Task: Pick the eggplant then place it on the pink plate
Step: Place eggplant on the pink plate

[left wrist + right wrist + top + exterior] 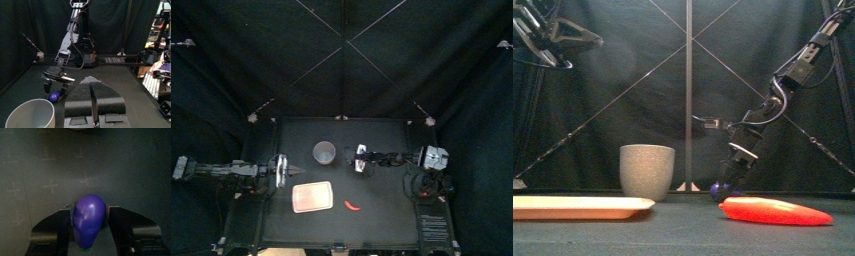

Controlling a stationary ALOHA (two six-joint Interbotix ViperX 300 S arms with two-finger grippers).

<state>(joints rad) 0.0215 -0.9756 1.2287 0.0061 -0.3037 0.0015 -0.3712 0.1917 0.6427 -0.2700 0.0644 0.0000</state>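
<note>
Right gripper [89, 211]: I find its jaws closed narrowly on the eggplant [88, 217], one jaw on each flank of the purple body, whose rounded end juts past the fingertips. The front view shows gripper and eggplant low over the table [385, 215]. I cannot tell whether the eggplant touches the surface.

Position, top view, dial centred on the table: the right gripper sits at about 1 o'clock, near the middle, its arm reaching in from 3 o'clock.

Taking the right gripper as dial centre:
- grey cup [325, 152], upright, near at about 10 o'clock, apart from the gripper;
- red toy [776, 211], long and tapered, lying flat at about 6 o'clock;
- pink plate [313, 196] at about 7 to 8 o'clock, just beside the red toy but not touching it, nothing resting on it.

The eggplant is therefore off the plate, held well apart from it.

Left gripper [92, 82]: I see its jaws pressed together with nothing between them, at 9 o'clock on the table dial, near the left edge.
</note>
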